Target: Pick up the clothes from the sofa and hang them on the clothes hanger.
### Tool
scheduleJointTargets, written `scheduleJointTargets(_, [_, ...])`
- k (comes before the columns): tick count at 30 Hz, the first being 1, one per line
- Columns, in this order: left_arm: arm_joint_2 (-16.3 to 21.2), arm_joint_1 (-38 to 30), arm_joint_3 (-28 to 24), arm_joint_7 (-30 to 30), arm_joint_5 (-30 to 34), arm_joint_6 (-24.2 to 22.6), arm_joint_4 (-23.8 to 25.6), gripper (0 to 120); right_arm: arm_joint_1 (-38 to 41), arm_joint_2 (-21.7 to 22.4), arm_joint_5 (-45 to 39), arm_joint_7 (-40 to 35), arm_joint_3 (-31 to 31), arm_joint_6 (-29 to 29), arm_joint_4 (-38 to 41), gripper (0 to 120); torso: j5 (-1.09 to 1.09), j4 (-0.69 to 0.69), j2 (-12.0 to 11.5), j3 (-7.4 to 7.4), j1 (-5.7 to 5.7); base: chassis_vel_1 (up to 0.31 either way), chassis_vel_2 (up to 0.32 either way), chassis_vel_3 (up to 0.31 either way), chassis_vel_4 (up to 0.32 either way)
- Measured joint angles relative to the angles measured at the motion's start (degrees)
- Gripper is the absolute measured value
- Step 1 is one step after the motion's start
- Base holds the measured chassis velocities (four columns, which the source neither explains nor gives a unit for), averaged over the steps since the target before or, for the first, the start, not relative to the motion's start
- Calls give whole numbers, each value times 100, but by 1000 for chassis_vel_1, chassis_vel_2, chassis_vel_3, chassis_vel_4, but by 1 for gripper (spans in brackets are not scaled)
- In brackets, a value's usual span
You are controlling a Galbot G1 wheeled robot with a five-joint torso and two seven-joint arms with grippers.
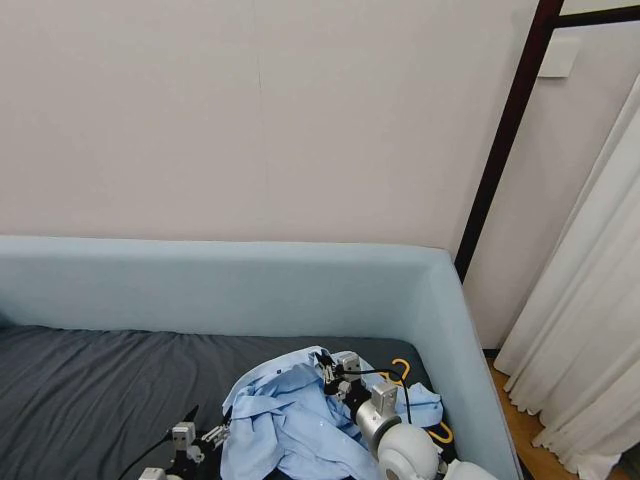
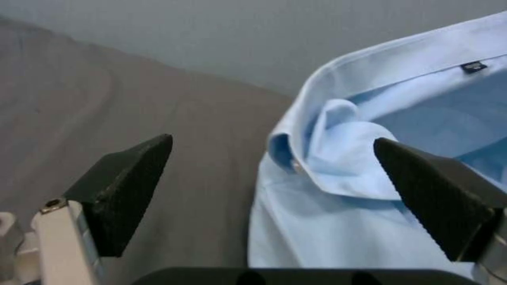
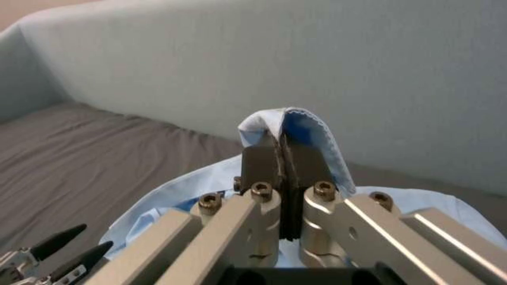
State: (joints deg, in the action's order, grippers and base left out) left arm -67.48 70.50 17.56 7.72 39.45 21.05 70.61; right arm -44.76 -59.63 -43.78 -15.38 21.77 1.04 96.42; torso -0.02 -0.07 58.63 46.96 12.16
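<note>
Clamping a crumpled blue shirt [image 1: 290, 425] on the padded sofa [image 1: 200, 290] under a plain wall [image 1: 250, 120] is my right end effector [image 3: 281, 155]; left end effector [image 2: 273, 144] gapes.

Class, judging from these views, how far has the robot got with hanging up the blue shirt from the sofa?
Done: the right gripper is shut on a fold of the blue shirt. In hand: the left gripper is open, facing the collar. Left: the shirt lies crumpled on the sofa, the orange hanger beside it; nothing is hung.
</note>
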Motion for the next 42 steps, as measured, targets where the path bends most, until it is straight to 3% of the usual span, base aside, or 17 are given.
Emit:
scheduleJointTargets(5, [-127,-24,-100,57,-52,-26,-17,93,-15,13,4,-11,2,8,-13,0,-1,-1,0,0,0,0,0,0,0])
scheduleJointTargets(13, [-193,-30,-135,60,-102,-11,-8,67,-66,53,22,-13,-24,14,-10,0,-1,0,1,-1,0,0,0,0,0])
scheduleJointTargets(18, [-279,-113,-132,52,-109,-8,-132,43,-110,95,33,-14,-38,17,20,0,-1,0,1,-1,0,0,0,0,0])
scheduleJointTargets(24, [-396,-175,-132,36,-133,-17,-242,27,-145,120,35,-9,-59,17,52,0,-2,0,1,-1,0,0,0,0,0])
scheduleJointTargets(31, [-484,-221,-75,-7,-151,-25,-406,0,-198,143,45,17,-93,11,93,0,-2,0,1,0,0,0,0,0,0])
scheduleJointTargets(37, [-486,-145,18,-15,-147,38,-329,0,-220,166,70,25,-99,-7,128,0,-2,0,1,-1,0,0,0,0,0])
scheduleJointTargets(42, [-367,39,155,-46,-238,280,66,0,-221,200,49,57,-174,-123,248,0,-2,0,1,-1,0,0,0,0,0])
